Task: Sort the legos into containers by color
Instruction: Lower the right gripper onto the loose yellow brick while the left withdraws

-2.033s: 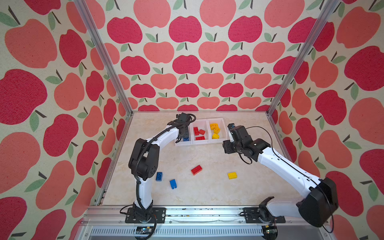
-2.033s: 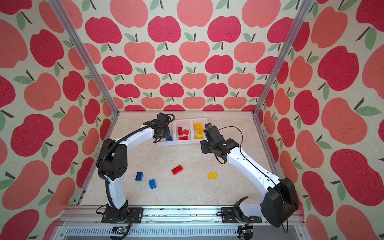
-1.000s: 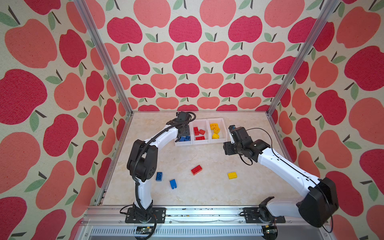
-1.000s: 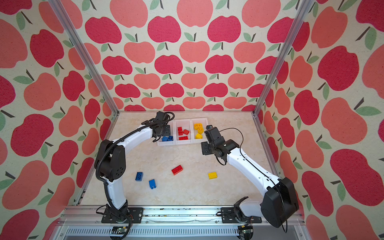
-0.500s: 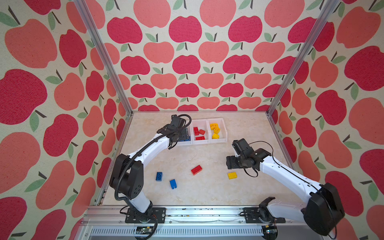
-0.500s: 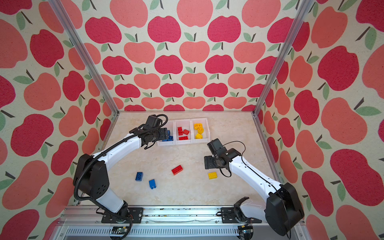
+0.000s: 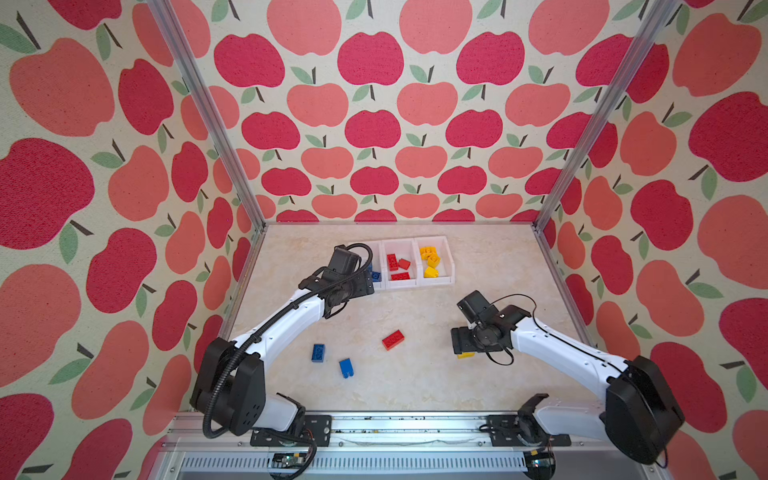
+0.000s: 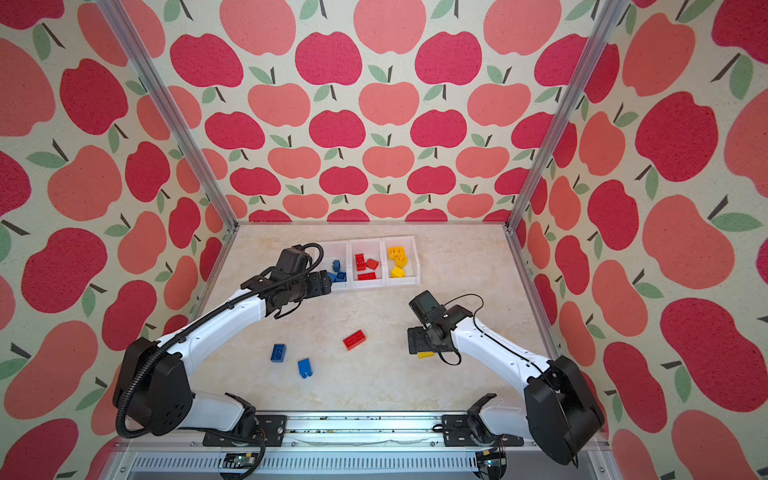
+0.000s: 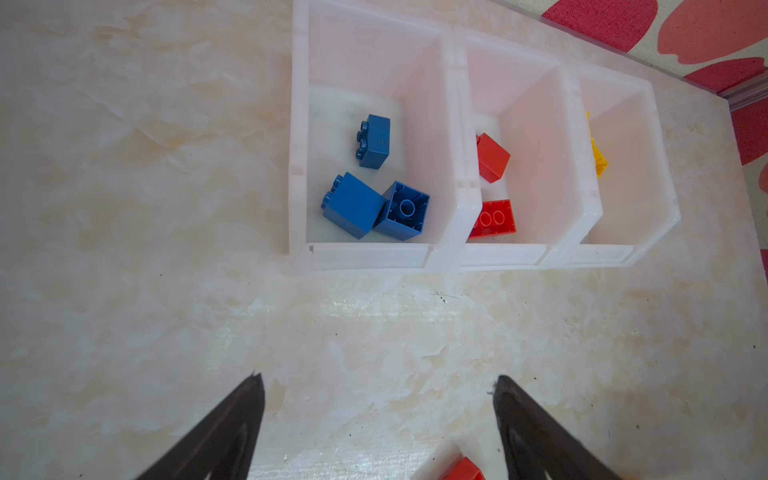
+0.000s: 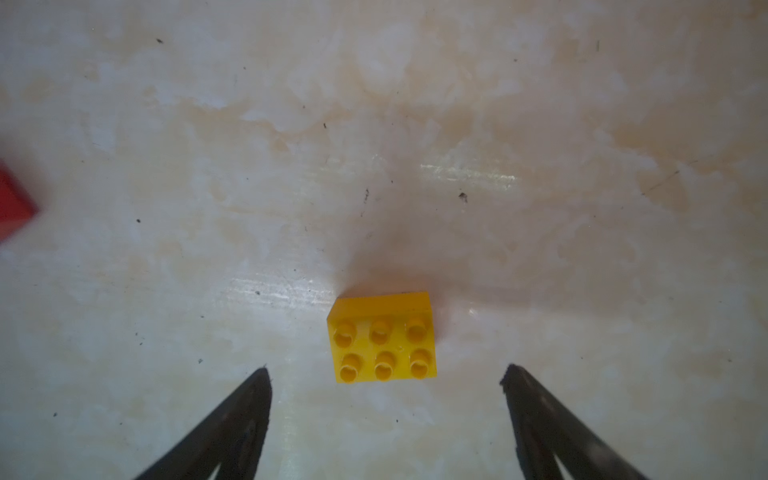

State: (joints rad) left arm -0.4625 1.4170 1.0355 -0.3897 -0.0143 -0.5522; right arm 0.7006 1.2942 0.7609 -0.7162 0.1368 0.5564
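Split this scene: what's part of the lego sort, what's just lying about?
Job:
- loose yellow brick
- loose red brick
- studs-up blue brick
- tipped blue brick
- three joined white bins
- sorted blue bricks
- sorted red bricks
- sorted yellow bricks

Lying about:
- apple-print walls
- aluminium frame posts
- front rail
- marbled tabletop

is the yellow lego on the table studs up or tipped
Upright, studs up: in the right wrist view the yellow lego shows all six studs on top.

4 legos (image 7: pixel 392 339) before containers (image 7: pixel 401 284) (3 joined)
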